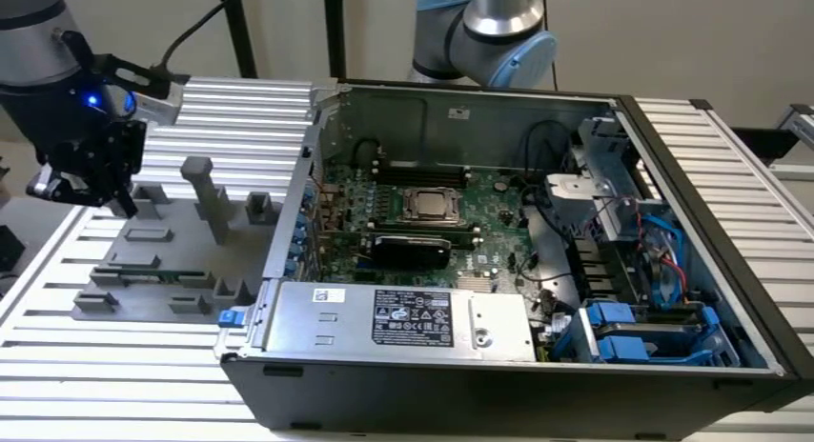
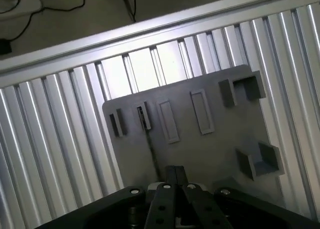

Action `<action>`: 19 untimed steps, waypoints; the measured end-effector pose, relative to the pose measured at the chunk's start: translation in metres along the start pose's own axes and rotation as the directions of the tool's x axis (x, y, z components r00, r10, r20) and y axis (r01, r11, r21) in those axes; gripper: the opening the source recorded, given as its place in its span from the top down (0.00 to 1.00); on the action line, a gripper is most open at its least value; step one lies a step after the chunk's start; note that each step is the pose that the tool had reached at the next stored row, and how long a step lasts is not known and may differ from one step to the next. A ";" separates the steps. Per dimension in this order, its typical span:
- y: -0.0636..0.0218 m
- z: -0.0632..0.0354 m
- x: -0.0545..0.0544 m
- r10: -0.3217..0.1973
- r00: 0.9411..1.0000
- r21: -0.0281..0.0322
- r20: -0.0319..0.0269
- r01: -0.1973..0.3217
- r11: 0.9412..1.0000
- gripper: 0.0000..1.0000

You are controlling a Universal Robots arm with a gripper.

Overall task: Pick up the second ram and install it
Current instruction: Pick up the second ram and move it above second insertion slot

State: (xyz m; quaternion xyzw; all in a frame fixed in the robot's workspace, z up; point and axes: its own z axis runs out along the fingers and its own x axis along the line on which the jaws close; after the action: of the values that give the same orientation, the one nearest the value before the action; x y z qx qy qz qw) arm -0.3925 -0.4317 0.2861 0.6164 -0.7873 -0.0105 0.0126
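Raised arm (image 1: 45, 51), tool (image 2: 175, 172) closed

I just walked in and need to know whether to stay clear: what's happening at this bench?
A robot arm's gripper hovers above a grey fixture plate beside an open computer case. The second ram, a slim green strip, lies in a holder on that plate, apart from the gripper, so it is not yet picked up. The motherboard inside the case lies exposed.
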 end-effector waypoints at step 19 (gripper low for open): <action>-0.0026 0.0048 0.010 -0.216 0.976 0.003 -0.024 0.216 0.976 1.00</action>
State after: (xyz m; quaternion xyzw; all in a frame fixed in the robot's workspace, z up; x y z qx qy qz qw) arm -0.3925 -0.4418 0.2813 0.6985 -0.7154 -0.0022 0.0191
